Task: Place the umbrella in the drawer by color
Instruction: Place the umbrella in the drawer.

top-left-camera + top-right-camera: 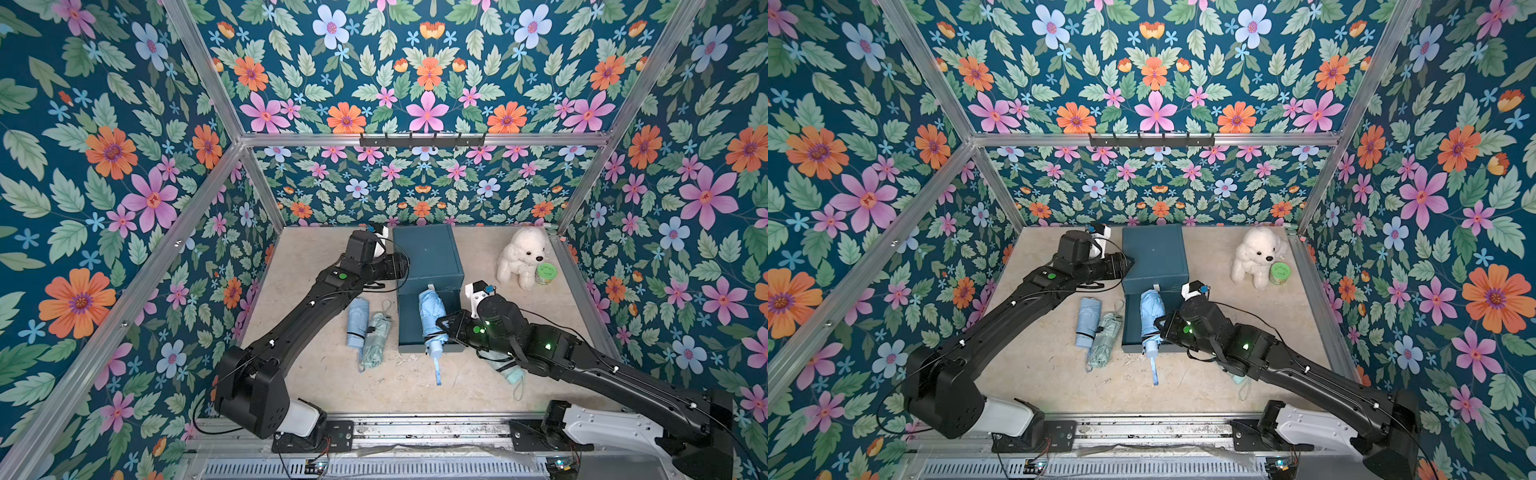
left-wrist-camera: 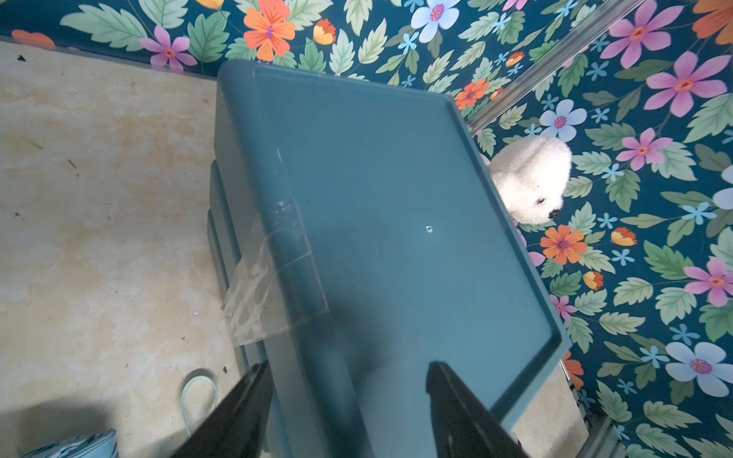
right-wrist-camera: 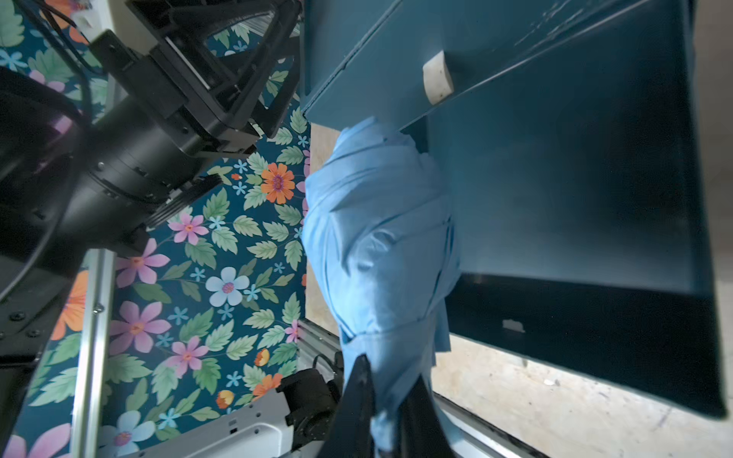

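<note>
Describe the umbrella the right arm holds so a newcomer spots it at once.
Find the teal cabinet at the back of the table, its lower drawer pulled open. Across it lies a bright blue umbrella, handle overhanging the front, pinched by the right fingers. The paler blue umbrella and green umbrellas lie on the table.

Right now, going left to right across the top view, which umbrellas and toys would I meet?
Pale blue folded fabric umbrella, mint green folded umbrella, brighter blue folded umbrella, another mint green umbrella partly under the right arm, white plush dog.

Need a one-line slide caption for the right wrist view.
Right gripper, jaws shut on the blue umbrella, holds it at the open teal drawer.
</note>
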Tool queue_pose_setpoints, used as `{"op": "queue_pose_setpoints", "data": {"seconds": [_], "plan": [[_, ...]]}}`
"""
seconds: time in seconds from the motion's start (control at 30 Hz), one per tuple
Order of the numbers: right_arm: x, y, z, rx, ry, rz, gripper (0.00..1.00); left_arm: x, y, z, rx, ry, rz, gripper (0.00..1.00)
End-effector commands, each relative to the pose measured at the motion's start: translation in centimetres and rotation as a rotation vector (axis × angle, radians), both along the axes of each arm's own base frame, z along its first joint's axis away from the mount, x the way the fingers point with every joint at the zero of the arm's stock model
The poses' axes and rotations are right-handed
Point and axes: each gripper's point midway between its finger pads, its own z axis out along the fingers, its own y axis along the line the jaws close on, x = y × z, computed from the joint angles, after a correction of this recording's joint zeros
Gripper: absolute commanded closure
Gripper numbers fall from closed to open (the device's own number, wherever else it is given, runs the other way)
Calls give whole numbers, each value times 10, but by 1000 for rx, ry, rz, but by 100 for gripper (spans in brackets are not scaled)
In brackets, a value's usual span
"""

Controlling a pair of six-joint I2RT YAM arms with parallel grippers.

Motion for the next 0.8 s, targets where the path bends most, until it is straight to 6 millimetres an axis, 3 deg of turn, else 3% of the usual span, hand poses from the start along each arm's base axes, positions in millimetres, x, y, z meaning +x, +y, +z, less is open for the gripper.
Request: {"op": "queue_pose_setpoints", "data": {"seconds": [0.0, 0.13, 0.53, 0.77], "plan": [[6, 11, 12, 151, 55, -34, 100, 6, 0, -7, 31, -9, -3, 33], [15, 5, -7, 192, 114, -79, 100, 8, 0, -19, 50, 16, -7, 35], [30, -3, -38, 187, 156, -168, 100, 7, 2, -24, 76, 18, -14, 39], [46, 0, -42, 199, 134, -219, 100, 5, 1, -31, 89, 31, -32, 42]]}}
